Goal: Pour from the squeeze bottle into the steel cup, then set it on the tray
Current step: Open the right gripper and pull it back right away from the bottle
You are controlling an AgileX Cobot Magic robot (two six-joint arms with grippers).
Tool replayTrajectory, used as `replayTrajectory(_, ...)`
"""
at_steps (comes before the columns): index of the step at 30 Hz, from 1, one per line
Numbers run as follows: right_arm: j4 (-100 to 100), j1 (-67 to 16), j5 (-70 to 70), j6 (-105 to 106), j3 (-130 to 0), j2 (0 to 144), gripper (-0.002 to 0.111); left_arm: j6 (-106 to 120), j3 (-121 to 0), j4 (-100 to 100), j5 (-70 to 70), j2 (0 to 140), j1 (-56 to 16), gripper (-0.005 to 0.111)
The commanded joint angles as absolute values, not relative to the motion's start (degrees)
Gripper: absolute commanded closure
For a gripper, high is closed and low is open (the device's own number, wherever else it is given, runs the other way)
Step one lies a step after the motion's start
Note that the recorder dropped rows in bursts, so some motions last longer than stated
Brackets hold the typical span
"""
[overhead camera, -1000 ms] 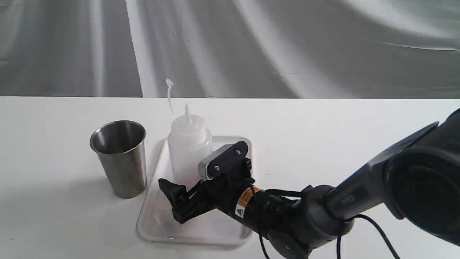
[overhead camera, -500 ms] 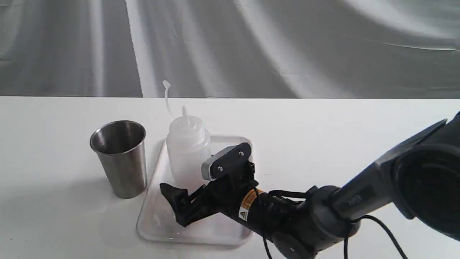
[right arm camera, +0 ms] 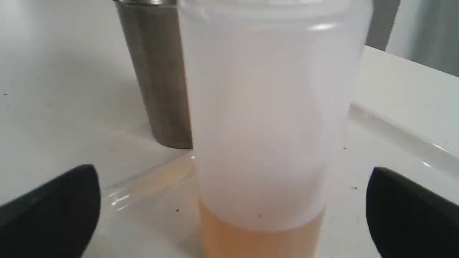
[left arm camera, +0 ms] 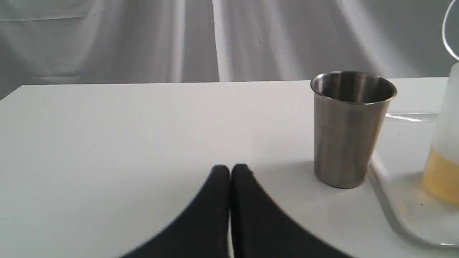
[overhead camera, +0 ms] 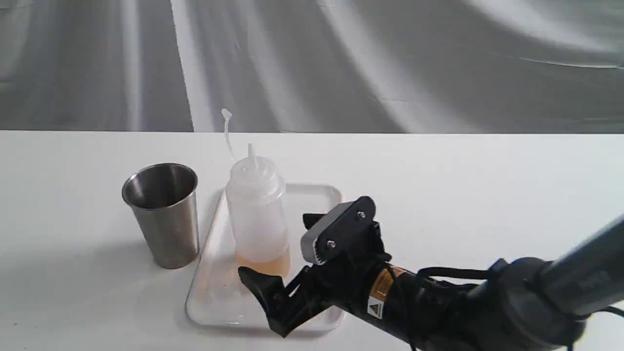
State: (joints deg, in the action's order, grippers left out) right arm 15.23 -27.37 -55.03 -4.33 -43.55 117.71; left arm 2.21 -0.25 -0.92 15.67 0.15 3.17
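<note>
The squeeze bottle (overhead camera: 253,209) (right arm camera: 265,125) stands upright on the white tray (overhead camera: 317,191) (right arm camera: 394,139), with a little amber liquid at its bottom and its cap strap sticking up. Left of the tray, on the table, stands the steel cup (overhead camera: 165,219) (left arm camera: 344,136) (right arm camera: 161,79). My right gripper (overhead camera: 275,243) (right arm camera: 233,169) is open, low over the tray's near end. Its fingers (right arm camera: 53,208) are wide on either side of the bottle's base, with gaps on both sides. My left gripper (left arm camera: 229,170) is shut and empty over the table, left of the cup. The bottle (left arm camera: 446,143) and tray rim (left arm camera: 391,211) show at that view's edge.
The white table (overhead camera: 487,170) runs wide to the right and behind the tray. A grey draped cloth (overhead camera: 390,63) hangs behind its far edge. My right arm (overhead camera: 487,302), with a black cable, lies low over the near right part of the table.
My right gripper has drawn back toward the near right, away from the bottle. The bottle now stands free on the tray, its amber base uncovered. The cup has not moved.
</note>
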Motion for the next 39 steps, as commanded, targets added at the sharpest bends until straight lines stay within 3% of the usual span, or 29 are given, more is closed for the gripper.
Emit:
replayTrajectory(1,13.0,-27.2,-54.7,-3.9,-38.7,112.2,0.003,2.0,0.0,-1.0,15.2,0.0,2.7,0.107)
replayTrajectory(11,12.7,-27.2,-54.6,-4.8,-29.8,96.9,0.003,2.1,0.0,-1.0,15.2,0.0,2.7,0.107)
replayTrajectory(15,14.4,-27.2,-52.0,-6.0,-28.1,91.1,0.009,2.1,0.0,-1.0,15.2,0.0,2.7,0.107)
replayTrajectory(18,17.3,-27.2,-48.8,-6.0,-27.0,86.2,0.024,2.0,0.0,-1.0,15.2,0.0,2.7,0.107)
replayTrajectory(27,18.0,-27.4,-43.8,-9.9,-20.6,70.8,0.107,2.0,0.0,-1.0,15.2,0.0,2.7,0.107)
replayTrajectory(39,21.8,-27.4,-23.5,-16.3,-14.5,47.6,0.108,2.1,0.0,-1.0,15.2,0.0,2.7,0.107)
